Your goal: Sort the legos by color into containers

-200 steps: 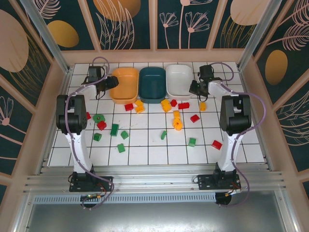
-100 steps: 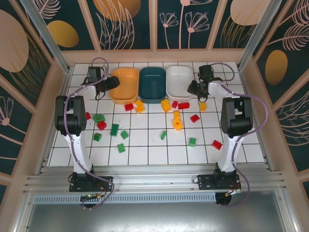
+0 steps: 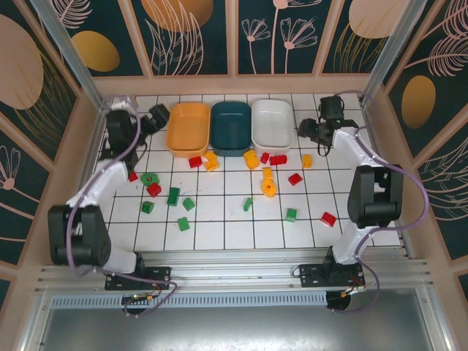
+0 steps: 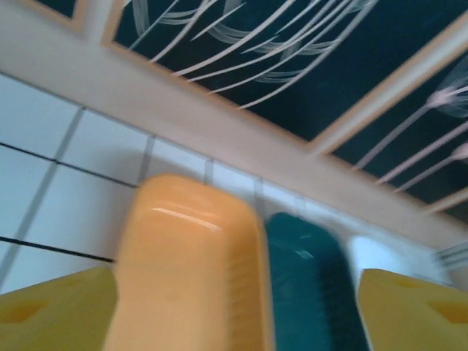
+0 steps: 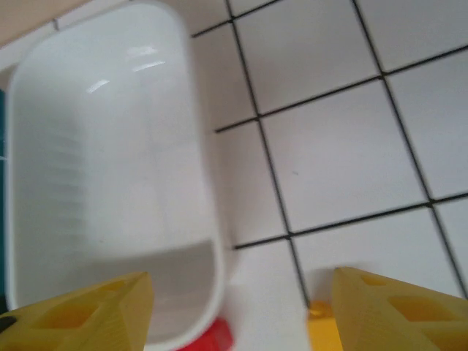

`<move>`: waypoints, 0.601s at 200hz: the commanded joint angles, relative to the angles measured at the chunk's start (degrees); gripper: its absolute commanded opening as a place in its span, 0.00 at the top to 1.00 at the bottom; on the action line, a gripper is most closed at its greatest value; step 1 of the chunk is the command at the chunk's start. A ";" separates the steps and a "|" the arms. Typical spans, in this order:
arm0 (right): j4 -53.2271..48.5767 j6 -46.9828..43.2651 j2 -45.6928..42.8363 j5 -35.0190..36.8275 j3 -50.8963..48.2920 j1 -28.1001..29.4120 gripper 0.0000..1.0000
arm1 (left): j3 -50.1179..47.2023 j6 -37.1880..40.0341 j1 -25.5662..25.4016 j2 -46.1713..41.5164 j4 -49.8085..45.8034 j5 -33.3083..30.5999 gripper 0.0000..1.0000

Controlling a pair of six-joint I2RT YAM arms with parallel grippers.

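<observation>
Three containers stand in a row at the back: orange tray (image 3: 188, 129), dark teal tray (image 3: 230, 128), white tray (image 3: 271, 124). Several legos lie on the tiles in front of them, among them a red brick (image 3: 195, 161), a yellow brick (image 3: 251, 159) and a green brick (image 3: 173, 196). My left gripper (image 3: 157, 117) hovers just left of the orange tray (image 4: 190, 270), open, nothing between its yellow fingers (image 4: 51, 314). My right gripper (image 3: 310, 132) hangs just right of the white tray (image 5: 102, 183), open and holding nothing, above a yellow brick (image 5: 322, 333) and a red brick (image 5: 216, 338).
A wooden rim (image 3: 234, 84) and patterned wall panels close the tiled table (image 3: 219, 227) at the back and sides. More bricks (image 3: 153, 189) lie by the left arm and at the right front (image 3: 328, 218). The left arm stretches along the left edge.
Both grippers have opened wider. The left arm swung out to the left, drawing its gripper off the orange tray's edge. The right gripper shifted right, away from the white tray.
</observation>
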 commanded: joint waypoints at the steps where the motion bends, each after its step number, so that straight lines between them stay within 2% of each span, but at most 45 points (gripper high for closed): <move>1: -2.04 -3.58 0.70 1.98 -3.14 -0.32 0.30 | -11.29 -9.03 -3.72 -2.84 9.90 4.89 0.10; 29: -1.85 -4.15 3.21 -0.84 -3.98 -0.04 0.30 | -20.39 -10.34 -9.67 -11.19 11.05 5.35 0.09; 64: -2.64 -3.72 7.09 1.22 -2.91 1.70 0.34 | -25.46 -10.41 -10.59 -20.21 8.22 4.24 0.04; 96: -2.49 -2.03 8.95 2.81 -3.50 2.49 0.47 | -25.29 -10.08 -10.59 -20.98 7.09 5.49 0.03; 120: -1.50 -1.02 8.16 3.78 -5.19 2.51 0.52 | -24.67 -11.25 -10.55 -19.73 7.87 6.59 0.03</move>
